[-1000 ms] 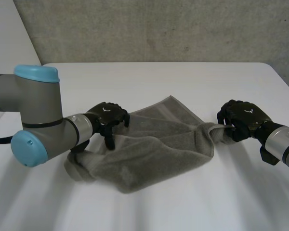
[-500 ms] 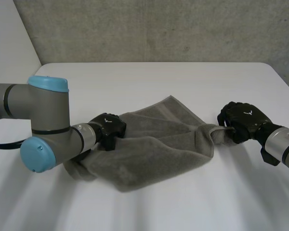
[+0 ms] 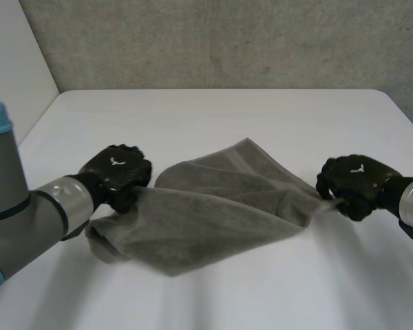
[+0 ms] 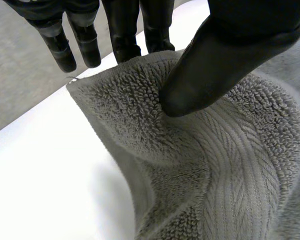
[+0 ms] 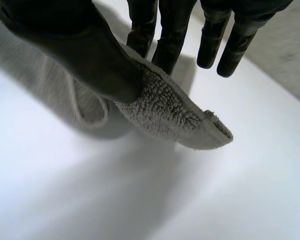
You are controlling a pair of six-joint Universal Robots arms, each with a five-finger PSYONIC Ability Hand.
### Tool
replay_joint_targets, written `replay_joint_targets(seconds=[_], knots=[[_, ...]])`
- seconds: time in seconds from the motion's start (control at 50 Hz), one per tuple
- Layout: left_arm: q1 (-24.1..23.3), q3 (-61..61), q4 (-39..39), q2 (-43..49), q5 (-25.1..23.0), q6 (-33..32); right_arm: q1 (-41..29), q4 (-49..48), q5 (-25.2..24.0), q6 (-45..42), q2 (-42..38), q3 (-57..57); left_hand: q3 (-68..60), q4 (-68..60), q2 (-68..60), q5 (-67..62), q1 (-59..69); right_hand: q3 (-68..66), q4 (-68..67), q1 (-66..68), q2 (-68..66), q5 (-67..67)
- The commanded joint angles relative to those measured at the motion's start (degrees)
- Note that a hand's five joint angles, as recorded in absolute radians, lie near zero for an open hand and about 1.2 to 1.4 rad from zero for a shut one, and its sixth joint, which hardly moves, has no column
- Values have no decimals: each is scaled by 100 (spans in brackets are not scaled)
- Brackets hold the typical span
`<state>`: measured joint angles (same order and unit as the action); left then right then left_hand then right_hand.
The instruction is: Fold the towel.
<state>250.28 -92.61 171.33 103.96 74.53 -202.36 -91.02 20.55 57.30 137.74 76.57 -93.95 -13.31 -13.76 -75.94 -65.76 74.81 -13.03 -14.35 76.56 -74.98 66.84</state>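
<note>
Stretching across the table [image 3: 213,117], the grey towel [image 3: 220,213] is held at both ends, its long axis running hand to hand. One end is pinched by the left hand [image 3: 115,175], the opposite corner by the right hand [image 3: 354,182]; folding is judged to need those ends brought together.

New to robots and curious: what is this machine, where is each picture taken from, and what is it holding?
It is a robot with two arms, each ending in a black hand. The wide picture looks down at a white table from a camera between the arms; the two close-ups come from cameras on the wrists. A grey towel lies rumpled on the table. The left hand pinches one end, the right hand a corner at the other, each with thumb against fingers.
</note>
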Motion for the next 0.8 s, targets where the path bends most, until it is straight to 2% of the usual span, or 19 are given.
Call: replay_joint_targets(seconds=[0.02, 0.12, 0.18, 0.22, 0.24, 0.28, 0.32, 0.34, 0.38, 0.42, 0.5, 0.56, 0.6, 0.62, 0.66, 0.68, 0.7, 0.72, 0.8], knots=[[575, -126, 462, 230, -122, -22, -144, 326, 265, -670, -266, 360, 331, 376, -406, -424, 519, 303, 435, 344, -502, 316], [601, 1145, 463, 985, -35, -312, -742, -113, 695, -239, -679, 1397, 331, 376, -406, -424, 519, 303, 435, 344, -502, 316], [584, 1571, 462, 1074, 9, -286, -1006, -605, 941, 218, -793, 2250, 331, 376, -406, -424, 519, 303, 435, 344, -502, 316], [505, 2620, 506, 1179, 193, -112, -1111, -922, 1047, 490, -828, 2672, 331, 376, -406, -424, 519, 303, 435, 344, -502, 316], [504, 2625, 506, 1180, 194, -110, -1163, -1313, 1116, 778, -828, 3107, 331, 376, -406, -424, 519, 303, 435, 344, -502, 316], [426, 3850, 594, 1223, 517, 326, -1217, -1792, 1196, 1114, -793, 3507, 331, 376, -406, -424, 519, 303, 435, 344, -502, 316], [417, 4413, 681, 1206, 702, 616, -1252, -2658, 1546, 1823, -592, 4128, 331, 376, -406, -424, 519, 303, 435, 344, -502, 316], [417, 4418, 682, 1206, 704, 619, -1252, -2662, 1548, 1826, -591, 4131, 331, 376, -406, -424, 519, 303, 435, 344, -502, 316], [443, 5285, 901, 1145, 975, 1196, -1252, -3117, 1837, 2282, -372, 4481, 331, 376, -406, -424, 519, 303, 435, 344, -502, 316], [530, 5471, 980, 1057, 1037, 1443, -1252, -3119, 1890, 2353, -319, 4569, 331, 376, -406, -424, 519, 303, 435, 344, -502, 316], [723, 5211, 1086, 671, 1003, 1858, -1199, -3057, 1847, 2354, -195, 4482, 331, 376, -406, -424, 519, 303, 435, 344, -502, 316], [874, 4893, 1078, 591, 950, 1876, -1181, -2882, 1653, 2354, -72, 4043, 331, 376, -406, -424, 519, 303, 435, 344, -502, 316], [1110, 3931, 1113, 547, 644, 1867, -1173, -2846, 1513, 2354, -2, 3735, 331, 376, -406, -424, 519, 303, 435, 344, -502, 316], [1111, 3926, 1113, 547, 642, 1867, -1138, -2829, 1330, 2345, 85, 3379, 331, 376, -406, -424, 519, 303, 435, 344, -502, 316], [1225, 2850, 1296, 398, 144, 1867, -1085, -2829, 1152, 2327, 165, 2997, 331, 376, -406, -424, 519, 303, 435, 344, -502, 316], [1225, 2845, 1297, 397, 141, 1867, -1041, -2820, 978, 2267, 209, 2588, 331, 376, -406, -424, 519, 303, 435, 344, -502, 316], [1243, 2262, 1541, 345, -85, 1858, -997, -2829, 820, 2179, 244, 2166, 331, 376, -406, -424, 519, 303, 435, 344, -502, 316], [1243, 2256, 1543, 345, -87, 1858, -997, -2829, 818, 2178, 244, 2162, 331, 376, -406, -424, 519, 303, 435, 344, -502, 316], [1278, 688, 2437, 318, -394, 1797, -901, -2847, 564, 1731, 279, 909, 331, 376, -406, -424, 519, 303, 435, 344, -502, 316]])
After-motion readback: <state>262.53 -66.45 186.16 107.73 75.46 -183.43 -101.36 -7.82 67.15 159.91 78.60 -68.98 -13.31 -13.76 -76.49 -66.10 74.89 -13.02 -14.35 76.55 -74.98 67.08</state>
